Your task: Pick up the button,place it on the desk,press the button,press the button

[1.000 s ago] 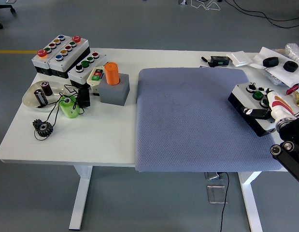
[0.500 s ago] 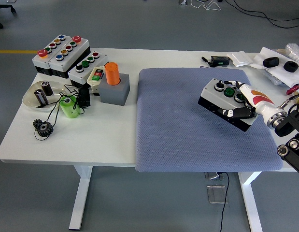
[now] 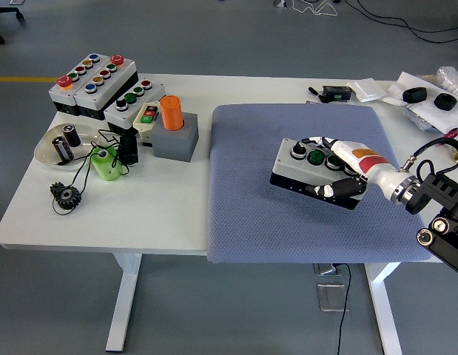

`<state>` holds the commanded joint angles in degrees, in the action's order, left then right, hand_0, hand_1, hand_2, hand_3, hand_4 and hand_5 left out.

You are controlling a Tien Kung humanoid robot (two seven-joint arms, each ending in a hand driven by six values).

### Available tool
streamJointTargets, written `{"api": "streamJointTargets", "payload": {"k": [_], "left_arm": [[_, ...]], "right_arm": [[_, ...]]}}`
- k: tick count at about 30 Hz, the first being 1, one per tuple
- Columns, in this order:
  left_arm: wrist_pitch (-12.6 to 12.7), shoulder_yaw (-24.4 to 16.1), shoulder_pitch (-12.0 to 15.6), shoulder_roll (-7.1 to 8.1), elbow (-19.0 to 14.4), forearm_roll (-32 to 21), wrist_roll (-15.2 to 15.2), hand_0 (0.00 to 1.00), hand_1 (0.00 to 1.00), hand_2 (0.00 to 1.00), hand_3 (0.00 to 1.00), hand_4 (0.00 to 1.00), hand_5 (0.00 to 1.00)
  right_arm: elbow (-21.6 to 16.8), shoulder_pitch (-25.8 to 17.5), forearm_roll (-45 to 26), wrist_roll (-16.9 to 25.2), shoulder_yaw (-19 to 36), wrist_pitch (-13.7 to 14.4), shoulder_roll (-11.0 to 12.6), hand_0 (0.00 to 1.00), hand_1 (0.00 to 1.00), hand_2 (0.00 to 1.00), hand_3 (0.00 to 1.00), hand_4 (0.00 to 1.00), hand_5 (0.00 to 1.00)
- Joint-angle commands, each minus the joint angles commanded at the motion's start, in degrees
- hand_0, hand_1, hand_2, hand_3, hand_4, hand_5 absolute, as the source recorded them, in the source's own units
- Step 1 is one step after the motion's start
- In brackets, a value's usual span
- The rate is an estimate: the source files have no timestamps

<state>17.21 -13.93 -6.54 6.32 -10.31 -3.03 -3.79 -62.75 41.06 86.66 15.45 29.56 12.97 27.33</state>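
A grey and black button box (image 3: 301, 168) with a black and a green button on top is held tilted just over the blue-grey mat (image 3: 251, 214), near its middle. My right hand (image 3: 339, 171), white with black fingertips, is shut on the box from its right side, fingers above and thumb below. The right arm (image 3: 428, 200) comes in from the right edge. My left hand is out of sight.
Three more button boxes (image 3: 95, 85) stand at the table's back left. An orange cylinder in a grey block (image 3: 174, 133), a green spool (image 3: 105, 163), a bowl of batteries (image 3: 62, 144) and a black gear (image 3: 66, 196) lie left of the mat. Small items (image 3: 425, 96) sit at the back right.
My right hand has carried the button box leftward, from the mat's right edge to near its middle, raising it slightly.
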Motion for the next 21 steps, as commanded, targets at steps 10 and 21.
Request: {"api": "streamJointTargets", "payload": {"k": [10,21], "left_arm": [[0.00,0.07,0.37,-0.11,0.00,0.11,0.06,0.667,0.722,0.722,0.527,0.370,0.998],[-0.17,2.74,0.05,0.05,0.00,-3.49,-0.73,0.667,0.723,0.723,0.526,0.371,0.998]], "right_arm": [[2.05,3.23,0.47,2.27,-6.68,0.88,-2.14,0.023,0.069,0.276,0.584,0.394,0.002],[3.01,6.19,2.86,8.05,-12.89,4.59,-1.94,0.170,0.165,0.334,0.590,0.395,0.002]]}}
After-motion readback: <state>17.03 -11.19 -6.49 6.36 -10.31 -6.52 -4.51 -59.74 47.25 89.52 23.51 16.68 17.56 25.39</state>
